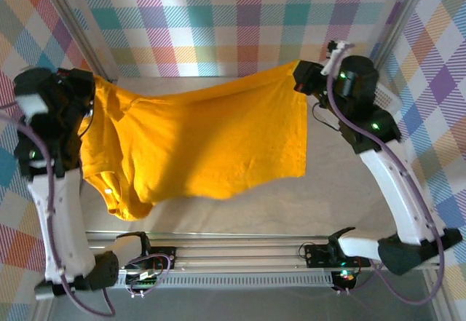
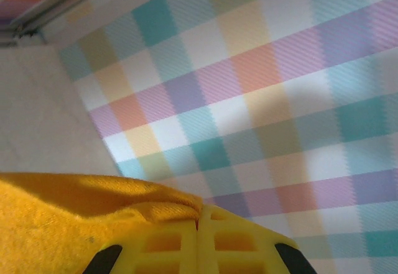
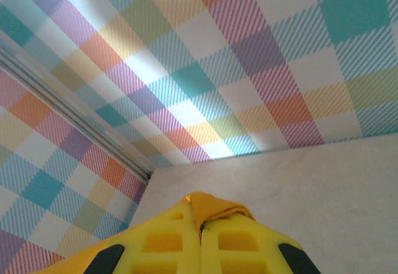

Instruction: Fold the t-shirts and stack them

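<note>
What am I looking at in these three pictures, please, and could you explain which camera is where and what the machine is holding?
These are two robot arms bolted to the near edge of a table. The wide picture comes from a fixed camera above and behind them, so the left arm is on the left and the right arm on the right. The other two pictures come from small cameras on the wrists, looking out past each arm's yellow fingers at the checked backdrop. The one thing being handled is an orange-yellow t-shirt. The left jaws and the right jaws are each shut on an edge of it, one at each side, so it hangs spread out between the arms over the table.
</note>
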`<state>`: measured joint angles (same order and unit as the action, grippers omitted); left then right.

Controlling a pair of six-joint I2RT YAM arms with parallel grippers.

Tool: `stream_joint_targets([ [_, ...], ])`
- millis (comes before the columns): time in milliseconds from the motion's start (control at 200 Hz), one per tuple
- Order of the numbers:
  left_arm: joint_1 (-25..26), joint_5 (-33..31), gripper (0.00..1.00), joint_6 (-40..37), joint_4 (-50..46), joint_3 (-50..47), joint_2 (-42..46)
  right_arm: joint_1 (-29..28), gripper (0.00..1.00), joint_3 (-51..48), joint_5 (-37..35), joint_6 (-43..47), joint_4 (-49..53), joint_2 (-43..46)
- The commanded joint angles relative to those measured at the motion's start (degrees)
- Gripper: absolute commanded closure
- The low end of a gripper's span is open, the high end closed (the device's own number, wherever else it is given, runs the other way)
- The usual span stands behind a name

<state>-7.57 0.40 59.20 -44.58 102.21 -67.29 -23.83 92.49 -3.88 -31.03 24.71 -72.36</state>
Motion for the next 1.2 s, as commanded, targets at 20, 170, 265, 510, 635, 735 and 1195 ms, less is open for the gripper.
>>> stream_joint_targets([
  [20,0.13,6.31,1.00,-2.35,2.19,3.61,-9.90,3.14,1.00,3.26,6.80,-2.56,-6.11,-8.69],
  [170,-1.33,11.38,1.00,-3.38,3.53,11.82,-20.06,5.42,1.00,11.83,11.65,-1.95,-7.67,-19.07],
  [265,-2.88,14.21,1.00,-3.05,2.51,19.76,-25.08,7.09,1.00,18.11,13.25,-2.36,-6.97,-23.89],
  [510,-4.02,16.77,1.00,0.27,-1.19,34.62,-26.23,11.75,1.00,31.44,14.91,-4.66,-1.56,-27.24],
  [635,-1.68,11.87,1.00,0.52,-5.69,28.03,-17.50,13.74,1.00,30.53,14.05,-4.96,3.70,-24.25],
  [735,1.53,7.25,1.00,3.11,-4.73,8.29,-3.04,14.14,1.00,19.65,11.99,-5.05,4.91,-17.21],
  [1195,10.59,10.61,0.33,12.33,-8.13,-54.53,30.00,13.73,0.60,-34.73,-8.47,-9.18,9.34,3.54],
])
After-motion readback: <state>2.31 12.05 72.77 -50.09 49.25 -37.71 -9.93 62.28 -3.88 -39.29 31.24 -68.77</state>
